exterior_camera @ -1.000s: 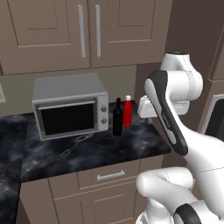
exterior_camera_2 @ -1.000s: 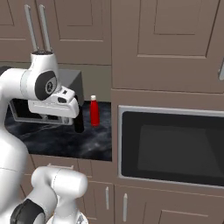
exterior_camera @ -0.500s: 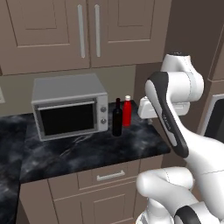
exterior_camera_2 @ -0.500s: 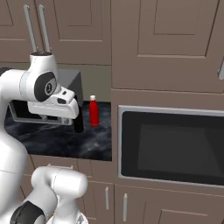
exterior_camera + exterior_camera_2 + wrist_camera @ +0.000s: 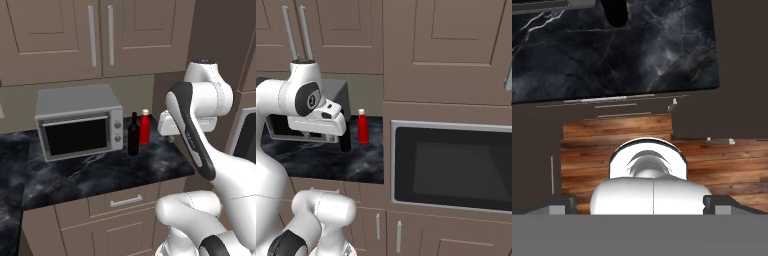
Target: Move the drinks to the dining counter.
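1. Nothing has moved between the earlier frames and now: our arm holds the same raised, folded pose, the base has not driven, and both bottles stand where they stood.
2. We see the tall dark wine bottle (image 5: 133,135) upright on the black marble table (image 5: 95,172), just beside the toaster oven (image 5: 79,127). The slim red bottle (image 5: 145,127) stands upright close behind it and to its right, near the table's right end.
3. From the right base view, the red bottle (image 5: 362,127) is clear to see, while the wine bottle (image 5: 346,142) is mostly hidden behind our hand.
4. Our end effector (image 5: 331,134) hangs over the floor in front of the table with its jaws spread fully wide and nothing between them; it touches neither bottle.
5. Looking down from the hand, we see the table's marble top (image 5: 637,45) and the wood floor (image 5: 712,170) below its front edge, so the hand points downward and not at the drinks.
6. We judge the task has barely begun here: this table sits over drawer cabinets, so it is not the dining counter, and both bottles wait to be picked up.
7. Stillness suggests a pause before a reach; the wine bottle, standing nearer, seems the likelier first grasp.
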Controlling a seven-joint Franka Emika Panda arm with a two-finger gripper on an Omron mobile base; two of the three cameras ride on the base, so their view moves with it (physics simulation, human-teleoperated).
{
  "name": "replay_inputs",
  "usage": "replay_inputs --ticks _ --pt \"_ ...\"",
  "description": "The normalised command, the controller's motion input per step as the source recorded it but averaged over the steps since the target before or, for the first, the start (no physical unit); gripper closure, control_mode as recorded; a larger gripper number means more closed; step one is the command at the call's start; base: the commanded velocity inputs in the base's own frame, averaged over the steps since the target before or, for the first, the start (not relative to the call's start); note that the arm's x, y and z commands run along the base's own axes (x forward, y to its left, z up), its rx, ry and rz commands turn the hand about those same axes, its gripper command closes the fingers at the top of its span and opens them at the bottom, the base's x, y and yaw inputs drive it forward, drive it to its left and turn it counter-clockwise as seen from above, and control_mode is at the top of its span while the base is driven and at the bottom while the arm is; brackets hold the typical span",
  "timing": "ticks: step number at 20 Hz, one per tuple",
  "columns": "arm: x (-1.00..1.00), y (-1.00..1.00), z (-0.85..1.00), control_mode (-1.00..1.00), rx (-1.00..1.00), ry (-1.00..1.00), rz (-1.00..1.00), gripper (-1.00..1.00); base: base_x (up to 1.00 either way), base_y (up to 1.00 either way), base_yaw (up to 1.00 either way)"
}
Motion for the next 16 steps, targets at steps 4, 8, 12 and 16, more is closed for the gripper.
replay_inputs --ticks 4,8,12,16 --pt "0.37 0.05 -0.05 -1.0 0.0 0.0 0.0 -1.0 0.0 0.0 0.0" --pt "0.33 0.24 -0.09 -1.0 -0.04 0.0 0.02 -1.0 0.0 0.0 0.0" --pt "0.12 0.33 -0.04 -1.0 -0.05 0.0 0.08 -1.0 0.0 0.0 0.0" --pt "0.08 0.14 -0.03 -1.0 -0.02 0.0 0.19 -1.0 0.0 0.0 0.0"
